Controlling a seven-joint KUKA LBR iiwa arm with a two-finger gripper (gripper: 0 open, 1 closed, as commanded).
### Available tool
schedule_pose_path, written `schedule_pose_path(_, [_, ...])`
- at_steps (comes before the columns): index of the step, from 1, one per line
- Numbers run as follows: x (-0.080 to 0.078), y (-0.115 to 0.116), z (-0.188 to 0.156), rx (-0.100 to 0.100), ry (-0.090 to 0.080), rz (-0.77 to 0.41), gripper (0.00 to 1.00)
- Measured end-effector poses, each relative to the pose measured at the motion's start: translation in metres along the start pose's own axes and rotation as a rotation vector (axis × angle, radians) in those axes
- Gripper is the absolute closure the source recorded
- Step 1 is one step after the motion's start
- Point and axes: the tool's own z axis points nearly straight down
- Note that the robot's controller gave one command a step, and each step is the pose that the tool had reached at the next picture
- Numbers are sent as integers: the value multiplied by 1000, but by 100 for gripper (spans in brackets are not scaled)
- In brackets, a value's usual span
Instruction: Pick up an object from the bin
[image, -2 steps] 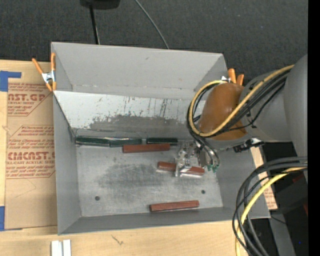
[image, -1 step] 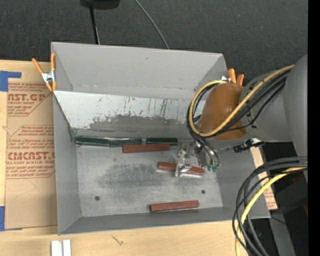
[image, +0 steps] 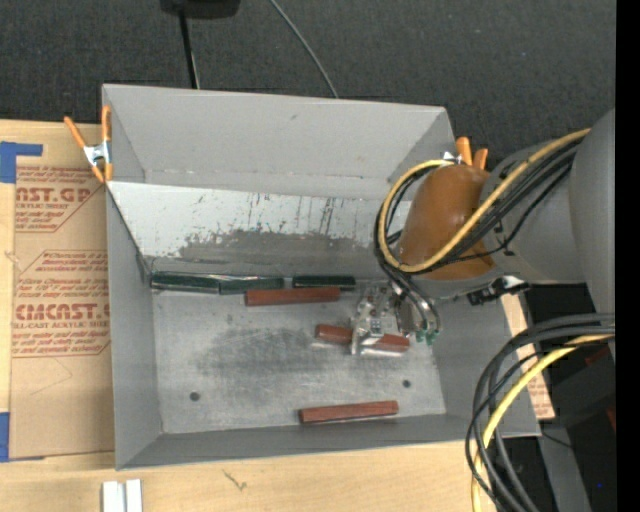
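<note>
My gripper (image: 372, 322) is low in the right middle of the bin, its metal fingers down among small pieces. A short reddish-brown block (image: 334, 333) lies just to its left, and another small reddish piece (image: 391, 343) lies under its right side. Whether anything is between the fingers is hidden by the gripper's own body.
A long reddish-brown bar (image: 348, 411) lies near the front wall. Another brown bar (image: 292, 295) and dark green strips (image: 200, 284) lie along the back wall. The arm with its orange cover and cables reaches in from the right.
</note>
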Motion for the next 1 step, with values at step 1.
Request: schedule_pose_path(1, [3, 0, -10, 0, 14, 0, 100])
